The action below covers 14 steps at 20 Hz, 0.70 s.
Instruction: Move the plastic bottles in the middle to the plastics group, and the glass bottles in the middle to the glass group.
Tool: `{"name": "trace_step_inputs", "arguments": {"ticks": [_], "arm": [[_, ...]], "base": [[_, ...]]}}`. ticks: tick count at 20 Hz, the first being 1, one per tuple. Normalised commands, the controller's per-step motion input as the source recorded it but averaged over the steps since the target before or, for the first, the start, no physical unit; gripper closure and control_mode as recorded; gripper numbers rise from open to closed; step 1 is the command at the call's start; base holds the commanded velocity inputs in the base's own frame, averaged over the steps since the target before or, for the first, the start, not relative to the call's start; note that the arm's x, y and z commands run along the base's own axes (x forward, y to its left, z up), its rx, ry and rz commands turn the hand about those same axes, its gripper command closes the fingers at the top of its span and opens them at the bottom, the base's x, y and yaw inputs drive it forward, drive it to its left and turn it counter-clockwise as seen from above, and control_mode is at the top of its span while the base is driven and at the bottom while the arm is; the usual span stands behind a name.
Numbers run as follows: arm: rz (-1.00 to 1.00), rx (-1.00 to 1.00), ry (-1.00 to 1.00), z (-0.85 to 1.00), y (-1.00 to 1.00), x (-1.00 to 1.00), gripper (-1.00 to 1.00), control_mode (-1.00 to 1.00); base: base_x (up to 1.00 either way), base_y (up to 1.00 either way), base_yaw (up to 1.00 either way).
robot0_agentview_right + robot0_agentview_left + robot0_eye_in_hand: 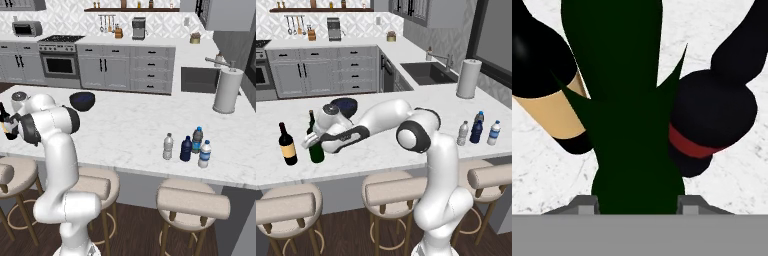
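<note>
White marble covers the island counter (386, 150), with stools below its near edge and grey cabinets and a sink behind. At its far left the green bottle (315, 144) stands upright just beside the yellow-label bottle (287, 145); the hand view shows that bottle (557, 107) on one side of the green body (637, 125) and the red-label bottle (712, 120) on the other, so the green one already sits within the glass group. The gripper (312, 141) is closed on the green bottle high on its body, jaws narrow but held apart by the glass, fingertips (586, 204) just visible either side of it. Glass like this should be stiff, fairly heavy for its width, smooth and likely slippery (and breakable if it tips), so the wide body looks a better hold than the long neck, which would let it swing. The arm reaches far left and low, forearm nearly level over the counter, wrist bent so the hand meets the bottle from the side. Over at the right end the grey bottle (463, 134) and dark blue bottle (476, 132) stand with the blue-capped plastics (494, 133). A dark bowl (345, 105) sits behind the hand.
</note>
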Motion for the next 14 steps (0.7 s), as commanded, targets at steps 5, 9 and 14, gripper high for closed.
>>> {"name": "trace_step_inputs", "arguments": {"ticks": [5,9,14], "arm": [[0.0,-0.02,0.0,-0.27,0.0,0.08,1.0,-1.0],[0.0,0.0,0.0,-0.05,-0.01,0.0,1.0,-1.0],[-0.01,0.07,0.0,-0.19,-0.31,0.0,1.0,-1.0]], "base": [[0.0,0.0,0.0],[0.0,0.0,0.0],[0.0,0.0,0.0]]}}
